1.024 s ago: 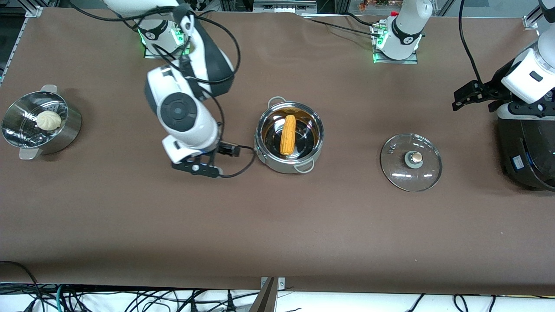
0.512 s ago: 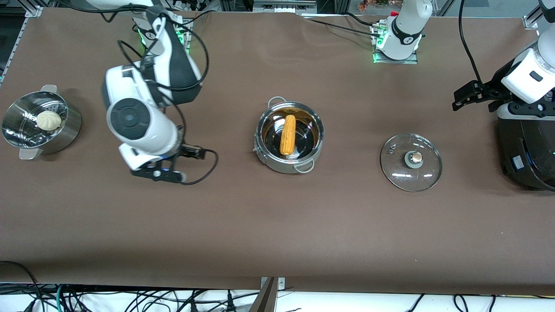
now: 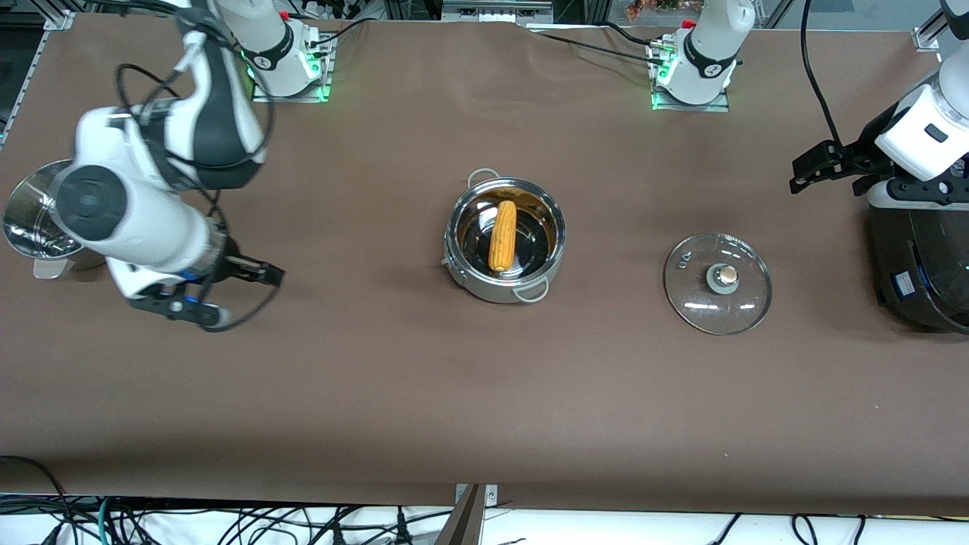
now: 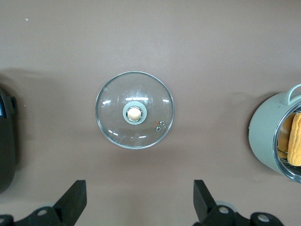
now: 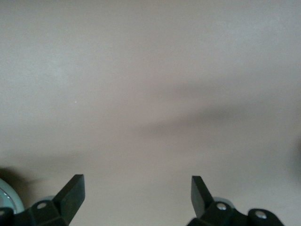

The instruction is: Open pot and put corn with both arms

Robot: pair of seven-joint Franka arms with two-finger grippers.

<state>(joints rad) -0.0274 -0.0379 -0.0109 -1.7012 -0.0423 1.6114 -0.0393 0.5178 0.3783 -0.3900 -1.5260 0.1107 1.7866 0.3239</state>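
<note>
The pot (image 3: 505, 240) sat open at the middle of the brown surface (image 3: 484, 393), lid off, and there was the corn (image 3: 503, 235), lying lengthwise inside it, one end pointing toward the robots' bases! The glass lid (image 3: 718, 283) lay flat on the surface, knob (image 3: 727, 274) up, well apart from the pot toward the left arm's end. In the left wrist view that lid (image 4: 134, 109) showed whole, with the pot's wall (image 4: 265, 136) and a slice of yellow corn (image 4: 292, 145) at the frame's edge.

The left gripper (image 4: 139, 207) hung high in the air beside a black rounded cooker (image 3: 920, 265) at the left arm's end, jaws spread wide and holding nothing. In the front view the gripper (image 3: 821, 168) showed dark against the surface.

The right gripper (image 3: 200, 291) was out at the right arm's end, over bare surface just beside a steel steamer pot (image 3: 30, 216), which the arm mostly covered. Its jaws stood apart too, nothing between them; the right wrist view showed the gripper (image 5: 136, 200) above plain surface, and a pale curved edge in one corner was possibly the steamer pot's rim, though that was hard to call.
</note>
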